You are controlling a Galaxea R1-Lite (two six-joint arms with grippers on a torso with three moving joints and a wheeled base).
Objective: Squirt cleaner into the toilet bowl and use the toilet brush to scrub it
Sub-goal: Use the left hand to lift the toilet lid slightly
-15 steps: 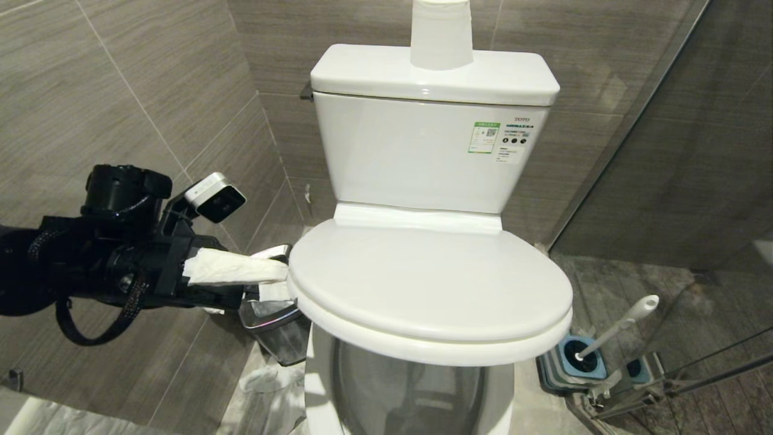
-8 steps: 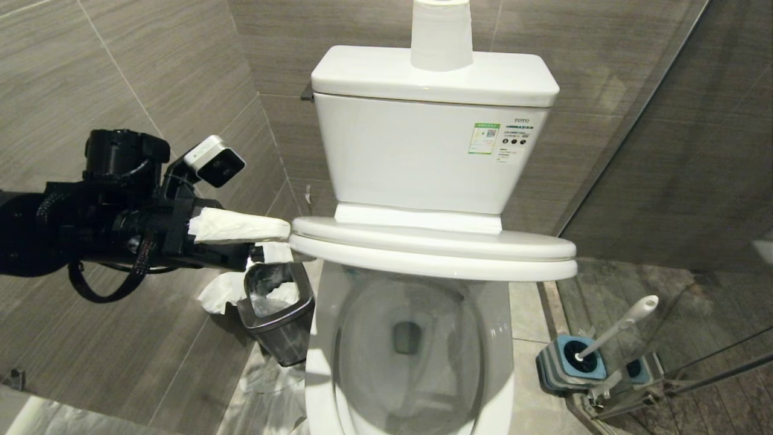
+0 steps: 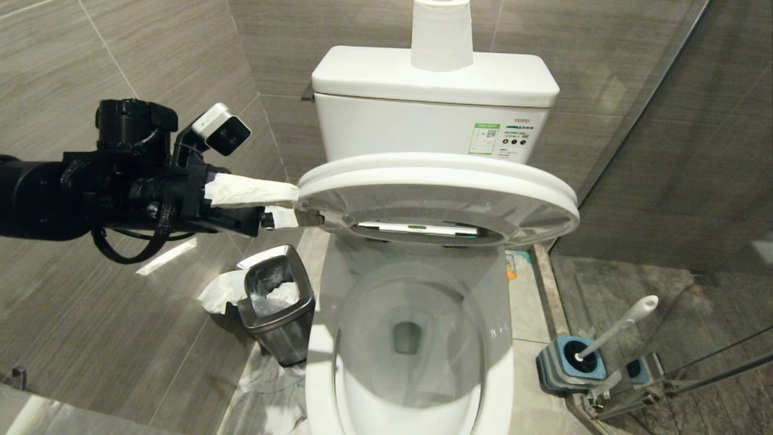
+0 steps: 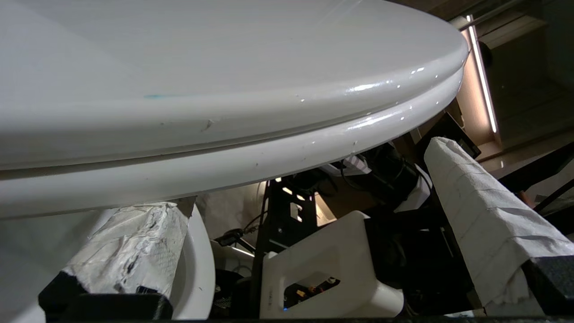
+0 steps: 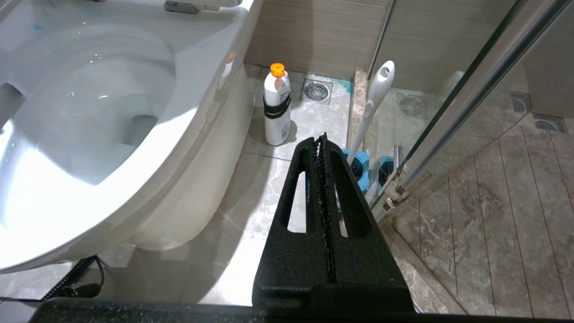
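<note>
Grey-tiled walls and a stone floor enclose the toilet, with a glass partition (image 3: 652,121) to the right. The left gripper (image 3: 290,205), paper-wrapped fingers spread wide, brackets the left edge of the half-raised seat and lid (image 3: 435,181) above the toilet bowl (image 3: 410,338). The right gripper (image 5: 321,143), closed and empty, hangs well above the floor. The cleaner (image 5: 276,105) stands beside the bowl's base; the toilet brush (image 3: 616,329) sits in its holder (image 3: 564,362). A steel bin (image 3: 278,308) stands left.

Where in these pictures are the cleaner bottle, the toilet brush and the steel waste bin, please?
cleaner bottle (image 5: 276,112): right wrist view, on its white body at the dark band.
toilet brush (image 3: 617,329): head view, midway along its white handle.
steel waste bin (image 3: 284,332): head view, on its front wall.
</note>
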